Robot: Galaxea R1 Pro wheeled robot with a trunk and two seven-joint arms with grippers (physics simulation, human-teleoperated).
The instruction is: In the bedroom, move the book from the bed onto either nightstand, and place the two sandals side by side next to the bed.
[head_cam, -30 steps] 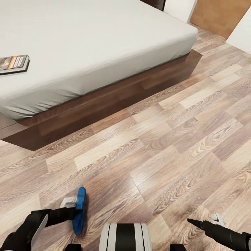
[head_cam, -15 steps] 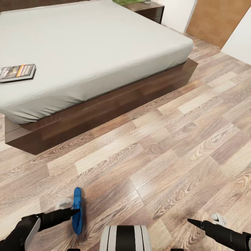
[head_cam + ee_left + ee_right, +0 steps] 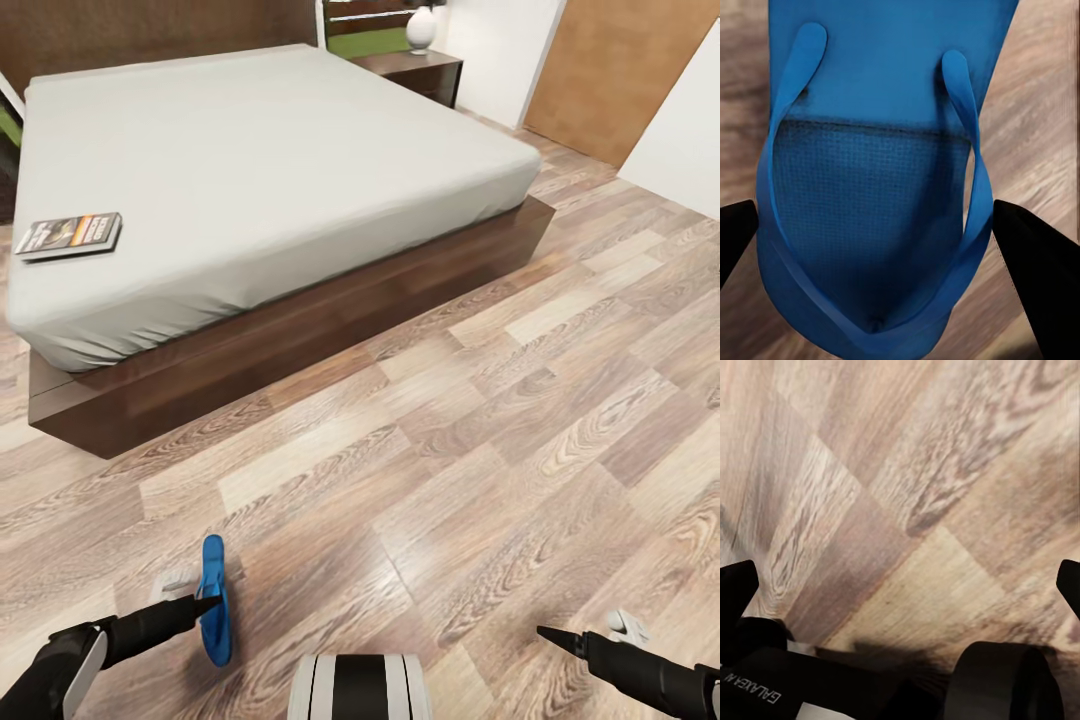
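My left gripper (image 3: 208, 604) is shut on one bright-blue sandal (image 3: 213, 640), held edge-on just above the wood floor near my base. In the left wrist view the sandal (image 3: 881, 90) with its straps spans the gap between the two black fingers (image 3: 1031, 262). The other sandal is out of view. The book (image 3: 70, 235) lies flat on the grey mattress near the bed's (image 3: 300, 310) left foot corner. A dark nightstand (image 3: 405, 68) stands beyond the bed's far right side. My right gripper (image 3: 548, 634) hangs low over bare floor, open and holding nothing (image 3: 900, 585).
A white lamp (image 3: 420, 28) stands on the nightstand. A brown door (image 3: 600, 70) and white walls close the right rear. Wood-plank floor (image 3: 480, 420) stretches between me and the bed's foot and along its right side.
The head camera has tilted up, bringing the headboard and nightstand into view. The sandal in my left gripper has turned more edge-on; the right arm has held still.
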